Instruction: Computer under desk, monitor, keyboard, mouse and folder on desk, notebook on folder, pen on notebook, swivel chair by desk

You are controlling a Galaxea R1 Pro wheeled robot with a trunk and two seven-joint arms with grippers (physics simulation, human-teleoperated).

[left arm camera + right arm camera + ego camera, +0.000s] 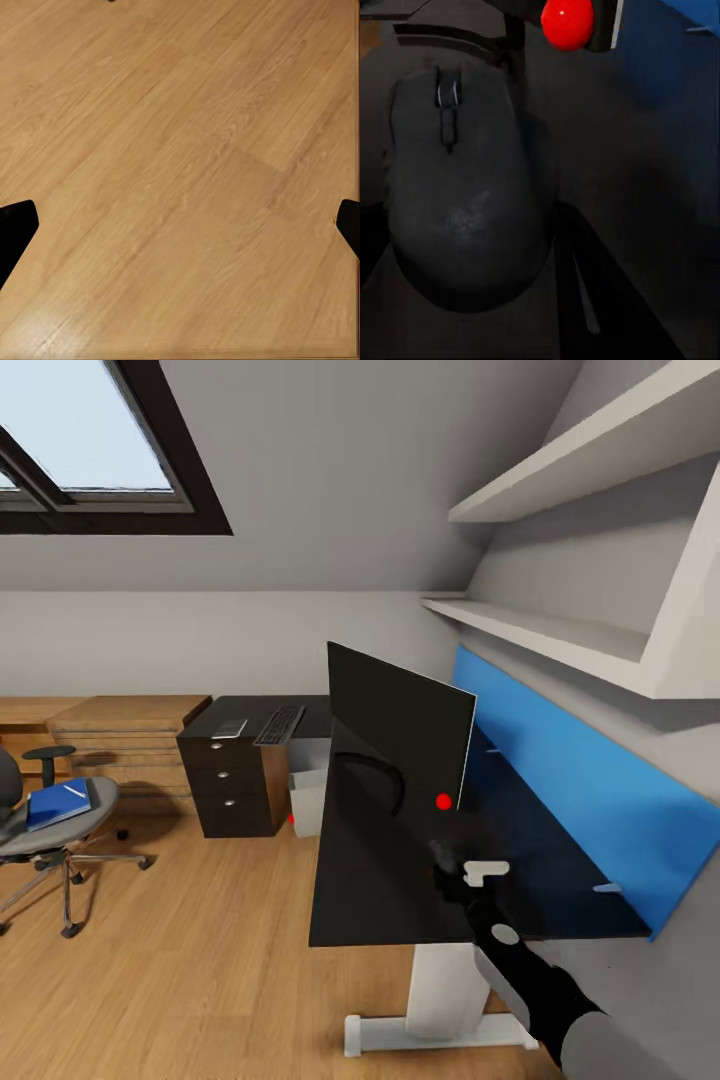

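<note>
The black mouse [465, 202] looms very close in the right wrist view, with dark fingers against both its sides. My right gripper [452, 860] is low over the black desk [400, 910], just in front of the monitor [400, 735], and looks shut on the mouse. The monitor stands upright on the desk. The keyboard [280, 725] and the grey notebook [230, 728] lie on the desk's far wing. The light-grey computer [308, 800] sits under the desk. The swivel chair [50, 830] at left carries the blue folder [58, 803] and white pen [75, 792]. My left gripper [180, 225] hangs open over wood floor.
A black drawer unit [230, 785] stands under the desk's far wing, and a light-wood chest [120, 745] is beside it. A blue wall panel [600, 790] and white shelves [560, 630] run along the desk's right side. Wood floor [200, 960] lies between chair and desk.
</note>
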